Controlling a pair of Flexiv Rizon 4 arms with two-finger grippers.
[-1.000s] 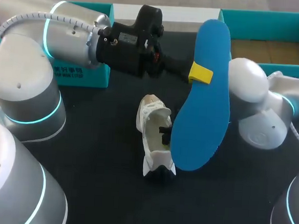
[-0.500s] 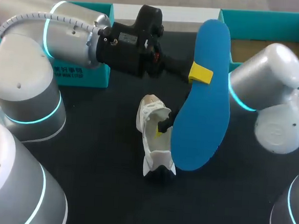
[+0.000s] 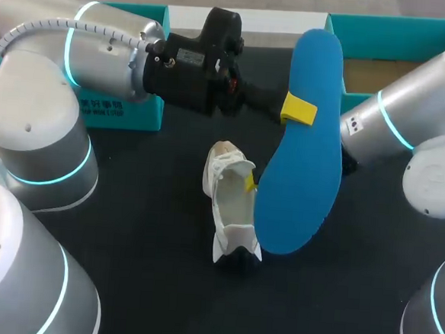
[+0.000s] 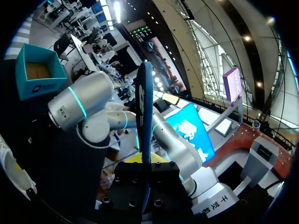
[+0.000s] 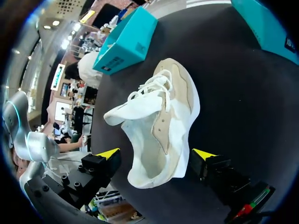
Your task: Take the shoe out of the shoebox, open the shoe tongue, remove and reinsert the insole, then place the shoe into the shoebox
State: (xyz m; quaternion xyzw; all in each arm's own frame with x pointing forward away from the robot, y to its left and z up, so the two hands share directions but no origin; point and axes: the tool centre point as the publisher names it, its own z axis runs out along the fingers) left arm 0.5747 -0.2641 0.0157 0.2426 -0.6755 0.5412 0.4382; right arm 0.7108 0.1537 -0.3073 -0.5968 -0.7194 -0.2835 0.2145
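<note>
My left gripper (image 3: 298,110) is shut on the blue insole (image 3: 303,165), holding it upright above the table's middle. In the left wrist view the insole (image 4: 144,107) stands edge-on between the fingers of that gripper (image 4: 145,161). The white and beige shoe (image 3: 231,206) lies on the black table beside the insole's lower end. In the right wrist view my right gripper (image 5: 156,154) stands open, its yellow tips on either side of the shoe (image 5: 161,116) without touching it. From the head view only one of its fingertips (image 3: 250,182) shows past the insole.
The teal shoebox (image 3: 385,29) stands open at the back right, behind my right arm (image 3: 409,119). A second teal box (image 3: 127,111) sits at the back left under my left arm. The shoe's laces (image 5: 152,88) lie loose on its tongue.
My right gripper has opened and let go of the shoe. It has drawn back a little from the shoe's opening while the right arm's elbow swung up and to the right. The left arm kept still.
</note>
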